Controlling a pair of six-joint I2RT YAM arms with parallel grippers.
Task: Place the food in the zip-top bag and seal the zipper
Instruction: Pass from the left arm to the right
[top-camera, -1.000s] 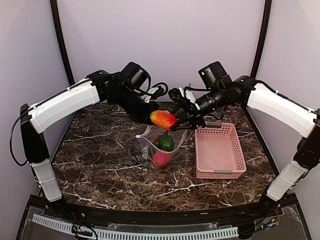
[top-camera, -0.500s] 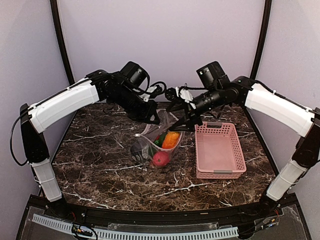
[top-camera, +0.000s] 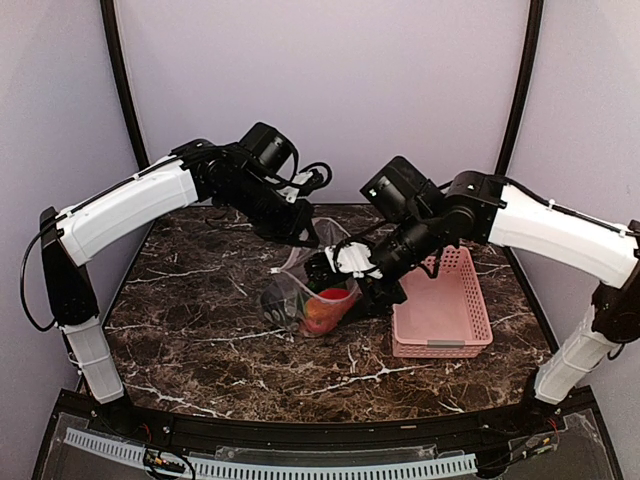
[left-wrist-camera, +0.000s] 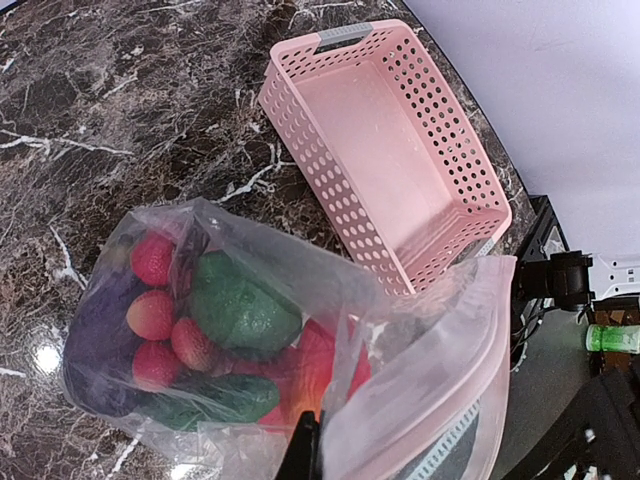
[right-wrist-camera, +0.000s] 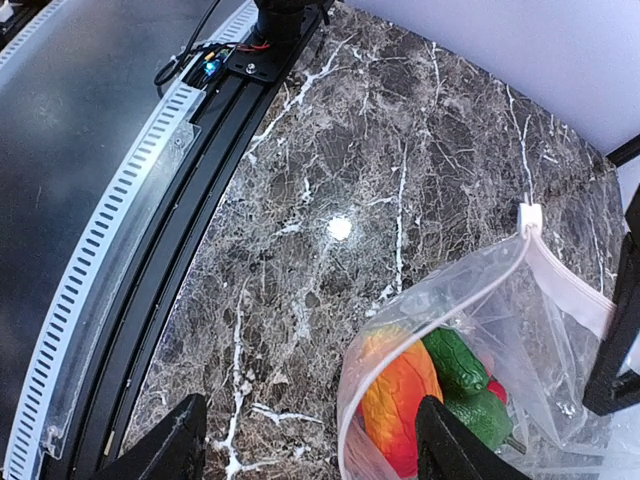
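The zip-top bag (top-camera: 292, 285) lies on the marble table, its mouth lifted. My left gripper (top-camera: 301, 236) is shut on the bag's upper edge, and its fingers (left-wrist-camera: 305, 445) pinch the plastic in the left wrist view. The food (left-wrist-camera: 235, 315) is inside the bag: red pieces, green pieces, a dark purple eggplant (left-wrist-camera: 95, 345) and the orange-red oval (right-wrist-camera: 400, 395). The pale pink zipper (right-wrist-camera: 565, 280) runs along the mouth edge. My right gripper (top-camera: 347, 282) is open and empty, low at the bag's right side; in its wrist view (right-wrist-camera: 310, 452) the open mouth sits between its fingers.
An empty pink basket (top-camera: 440, 300) stands right of the bag, close to my right arm; it also shows in the left wrist view (left-wrist-camera: 390, 150). The table's front rail (right-wrist-camera: 150, 200) runs along the left of the right gripper's view.
A second ago my right gripper held the orange-red oval above the bag. The oval has dropped into the bag, and the right gripper has opened and come down left beside the bag. The left gripper keeps its hold.
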